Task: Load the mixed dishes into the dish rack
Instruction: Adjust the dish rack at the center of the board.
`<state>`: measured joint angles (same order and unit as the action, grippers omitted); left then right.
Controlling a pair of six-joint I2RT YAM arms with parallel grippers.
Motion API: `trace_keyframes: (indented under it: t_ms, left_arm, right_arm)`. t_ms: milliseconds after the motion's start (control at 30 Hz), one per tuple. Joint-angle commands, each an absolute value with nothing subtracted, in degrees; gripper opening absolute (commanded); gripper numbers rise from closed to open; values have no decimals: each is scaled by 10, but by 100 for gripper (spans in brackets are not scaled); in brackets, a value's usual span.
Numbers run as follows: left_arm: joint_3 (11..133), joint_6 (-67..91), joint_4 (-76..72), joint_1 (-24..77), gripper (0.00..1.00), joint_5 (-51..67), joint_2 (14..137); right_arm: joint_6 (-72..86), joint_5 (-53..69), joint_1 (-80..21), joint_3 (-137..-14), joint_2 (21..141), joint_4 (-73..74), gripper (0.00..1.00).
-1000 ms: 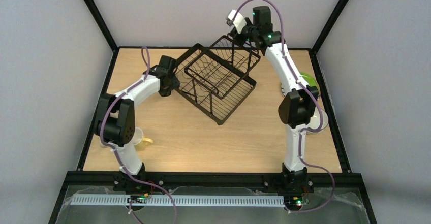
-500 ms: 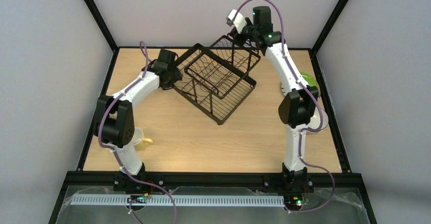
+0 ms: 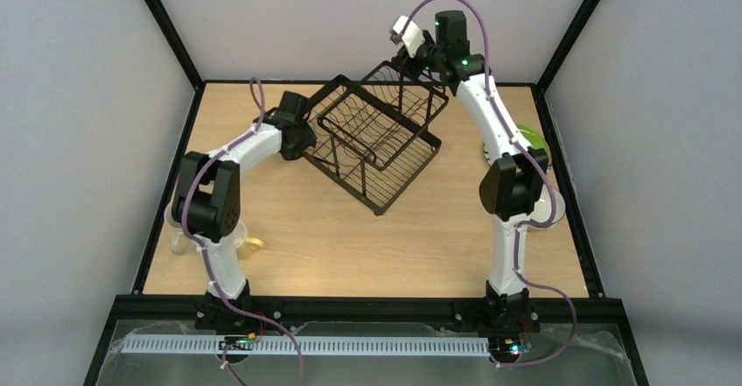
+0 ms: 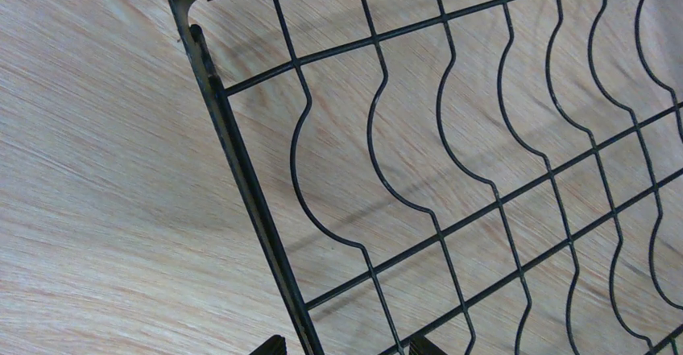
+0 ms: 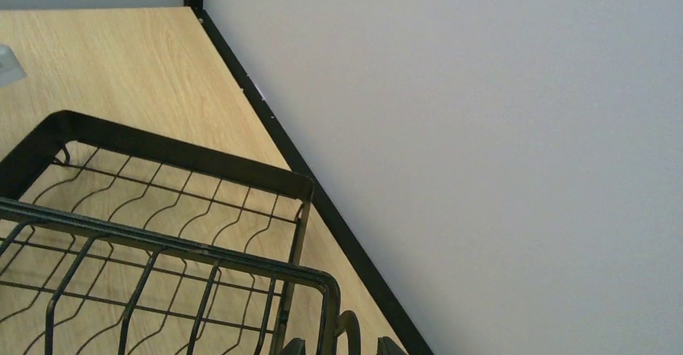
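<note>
1. The rack sits on the far middle of the surface. It is turned cornerwise, with one corner pointing at the near edge. No dish is in it. Its long axis cannot be told for certain from above.
2. The left fingers are at the rack's left corner. In the wrist view the tips stand wide, one on each side of the rim bar, and neither presses on it.
3. The right fingers are at the rack's far corner, above the raised basket end. The tips are parted around the corner post, with a gap showing on both sides. The rack looks unheld.
4. Key relation: the dishes lie behind both sets of fingers, toward the arm bases.
   - A yellow mug and a cream mug sit near-left, beside the left arm's elbow. The cream mug is half hidden.
   - A lime plate and a pale plate lie at the right edge, partly covered by the right arm.
5. Judgement: the left arm is nearer the mugs and the right arm is nearer the plates.
6. Obstructions: each set of fingers must first clear the rim it straddles. Each arm's own elbow hangs over its nearest dishes.
</note>
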<state>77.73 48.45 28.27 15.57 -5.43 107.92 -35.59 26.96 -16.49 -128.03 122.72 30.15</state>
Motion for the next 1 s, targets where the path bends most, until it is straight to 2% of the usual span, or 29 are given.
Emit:
trace_keyframes:
  t_ms: [0, 100, 267, 600, 767, 967]
  left_arm:
    - [781, 483, 282, 156, 85, -66, 1094]
    - [780, 482, 282, 156, 83, -66, 1106]
    - [780, 482, 280, 156, 72, -68, 1118]
    - [788, 482, 295, 156, 54, -67, 1133]
    - [794, 480, 312, 156, 42, -69, 1132]
    - [800, 481, 331, 156, 32, -65, 1125]
  right_arm:
    - [-347, 282, -163, -1283, 1234, 282, 52]
    - [-343, 286, -163, -1284, 1234, 282, 57]
    - [-336, 292, -163, -1292, 1233, 281, 64]
    - [-317, 304, -163, -1302, 1223, 277, 69]
    - [-310, 302, -163, -1303, 1213, 276, 73]
    - [-292, 294, -163, -1303, 1201, 269, 77]
